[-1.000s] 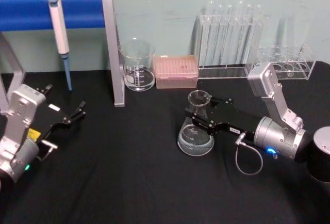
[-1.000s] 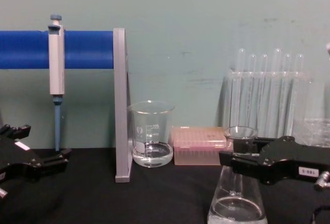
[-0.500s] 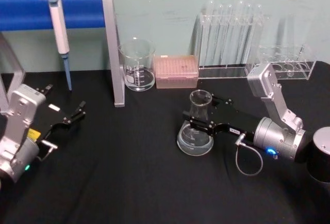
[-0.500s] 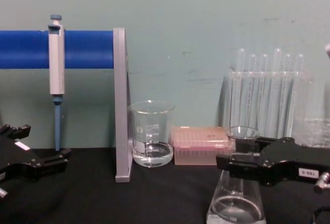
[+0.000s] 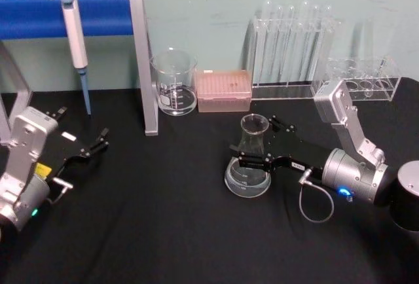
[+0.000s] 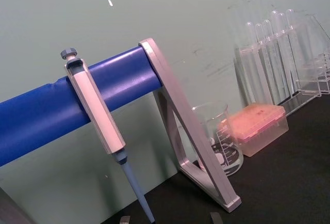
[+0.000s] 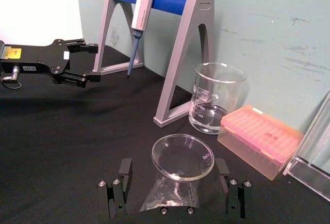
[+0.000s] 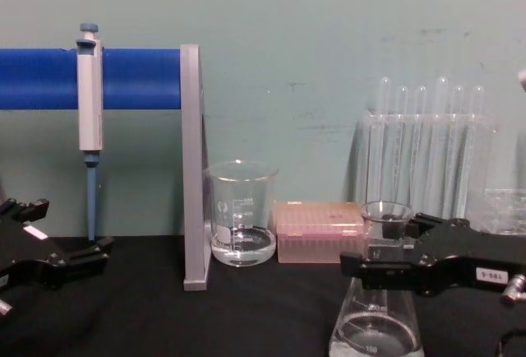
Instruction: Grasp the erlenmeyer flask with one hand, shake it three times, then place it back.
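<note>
Right end effector spread around the erlenmeyer flask neck, not pinching; an off-centre close could tip it on the desk.

— How is the light?

— Even and soft on my side, fairly dim. The black desk swallows shadows, and the teal wall looks flat.

— Any glare or blur?

— Faint highlights on the beaker. The test tubes look hazy and grainy.
</note>
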`<state>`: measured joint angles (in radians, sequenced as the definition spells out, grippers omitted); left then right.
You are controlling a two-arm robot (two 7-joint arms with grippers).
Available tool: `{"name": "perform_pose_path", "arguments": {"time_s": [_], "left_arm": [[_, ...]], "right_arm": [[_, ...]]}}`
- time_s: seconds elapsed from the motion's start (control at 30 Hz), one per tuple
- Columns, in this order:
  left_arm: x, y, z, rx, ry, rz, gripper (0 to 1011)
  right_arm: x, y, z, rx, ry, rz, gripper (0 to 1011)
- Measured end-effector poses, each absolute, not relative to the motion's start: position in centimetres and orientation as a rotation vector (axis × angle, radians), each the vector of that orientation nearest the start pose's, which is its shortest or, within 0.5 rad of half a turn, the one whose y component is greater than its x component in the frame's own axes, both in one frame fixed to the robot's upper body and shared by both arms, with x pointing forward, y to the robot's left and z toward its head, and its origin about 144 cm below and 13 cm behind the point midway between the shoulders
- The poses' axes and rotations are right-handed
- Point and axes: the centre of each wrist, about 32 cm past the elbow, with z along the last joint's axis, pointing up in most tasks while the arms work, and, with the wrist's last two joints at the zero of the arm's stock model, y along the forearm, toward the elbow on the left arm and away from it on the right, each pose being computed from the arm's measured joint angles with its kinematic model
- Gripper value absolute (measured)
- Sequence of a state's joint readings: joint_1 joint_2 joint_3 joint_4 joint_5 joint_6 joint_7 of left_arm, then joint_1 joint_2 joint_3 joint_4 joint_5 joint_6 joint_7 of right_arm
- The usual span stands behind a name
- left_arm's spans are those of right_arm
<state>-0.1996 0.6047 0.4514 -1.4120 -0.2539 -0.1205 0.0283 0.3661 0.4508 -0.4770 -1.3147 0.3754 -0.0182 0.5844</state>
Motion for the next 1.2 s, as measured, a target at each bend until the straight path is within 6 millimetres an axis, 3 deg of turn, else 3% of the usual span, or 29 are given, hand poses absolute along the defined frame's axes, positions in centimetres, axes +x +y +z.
{"name": "perform_pose_path", "arguments": {"time_s": [0.33, 1.2], "left_arm": [[48.9, 31.0, 114.0, 0.304, -0.285, 1.248, 1001], [48.9, 31.0, 114.0, 0.305, -0.285, 1.248, 1001]], "right_arm": [[53.8, -26.7, 116.5, -0.179, -0.048, -0.677, 1003], [51.7, -31.6, 117.6, -0.192, -0.058, -0.594, 1003]]}}
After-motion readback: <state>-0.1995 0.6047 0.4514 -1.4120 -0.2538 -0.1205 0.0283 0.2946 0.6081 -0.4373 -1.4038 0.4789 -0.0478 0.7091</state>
